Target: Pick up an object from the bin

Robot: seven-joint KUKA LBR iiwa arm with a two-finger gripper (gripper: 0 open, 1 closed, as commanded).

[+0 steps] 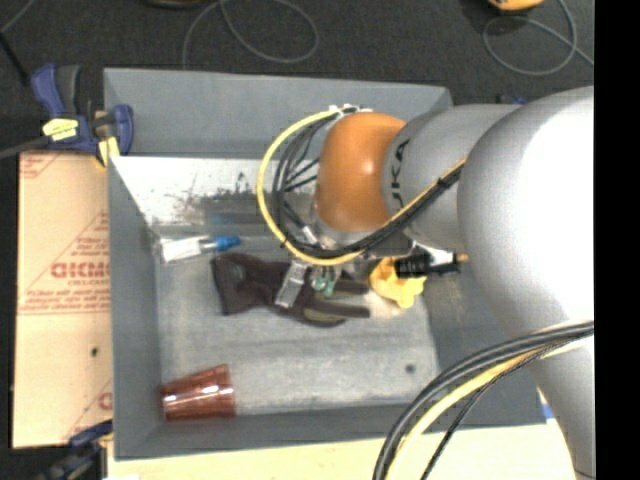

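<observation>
We see claw [305,286] over dark brown cloth [240,280], mid bin [300,363]. Open/closed: can't tell. Yellow toy [398,286] just beside; red cup [200,393] btm-left corner.

Logged bin [135,298] as grey metal, matt; floor grainy, back wall scuffed with dark smears. Took dark brown piece [240,283] mid-bin for limp cloth, matt and creased. Read red cup [200,393] at front left as translucent plastic, glossy. Noted clear tube [185,249] with blue cap [228,241] as smooth plastic. Took yellow lump [398,288] for plastic, slight sheen. Noted orange wrist cover [350,183] glossy, smooth; arm shell [520,198] silver, satin-smooth; cables [263,183] rubbery, matt.
</observation>
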